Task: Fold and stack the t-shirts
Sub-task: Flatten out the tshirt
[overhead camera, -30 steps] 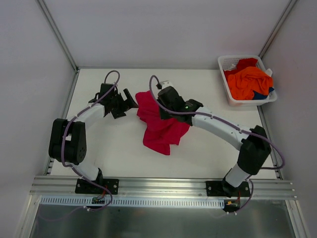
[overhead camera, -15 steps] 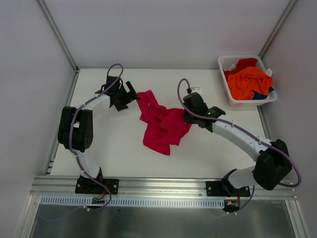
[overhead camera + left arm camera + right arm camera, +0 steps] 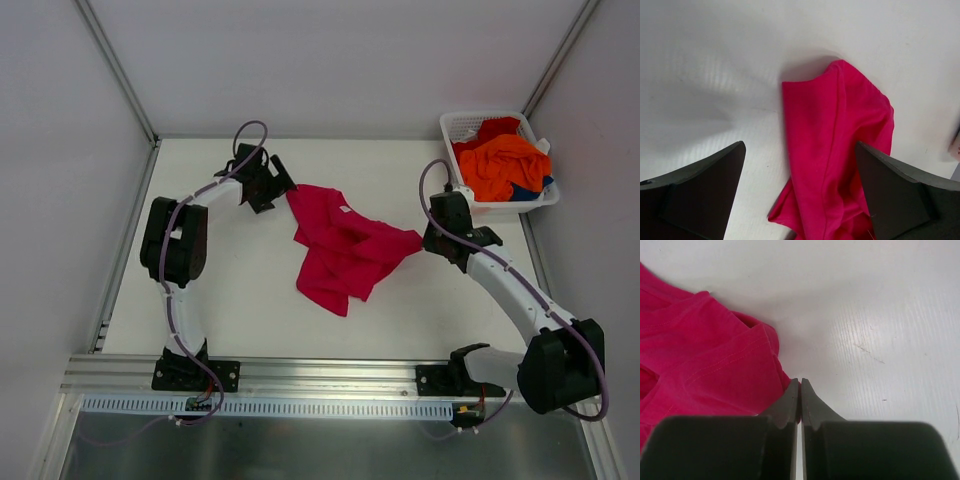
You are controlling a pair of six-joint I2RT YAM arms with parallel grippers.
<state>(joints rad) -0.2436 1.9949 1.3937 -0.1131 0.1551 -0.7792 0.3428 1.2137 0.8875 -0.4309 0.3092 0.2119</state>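
Observation:
The magenta-pink t-shirt (image 3: pixel 345 250) lies crumpled and partly stretched out mid-table, its small white label (image 3: pixel 343 209) facing up. My right gripper (image 3: pixel 425 240) is shut on the shirt's right edge; in the right wrist view the closed fingertips (image 3: pixel 800 382) pinch a fold of the pink cloth (image 3: pixel 715 370). My left gripper (image 3: pixel 283 188) is open at the shirt's far left corner. In the left wrist view its jaws (image 3: pixel 800 145) stand wide apart on either side of the cloth (image 3: pixel 840 150), not touching it. An orange t-shirt (image 3: pixel 505 165), a red one (image 3: pixel 495 128) and a blue one (image 3: pixel 537 190) lie in the basket.
The white slotted basket (image 3: pixel 450 125) stands at the back right corner, close to my right gripper. White walls with metal frame posts close in the table on the left, back and right. The aluminium rail with both arm bases runs along the near edge.
My right gripper has pulled the shirt's edge to the right, spreading the cloth wider. My left gripper has moved back and right, staying open beside the shirt's far left corner.

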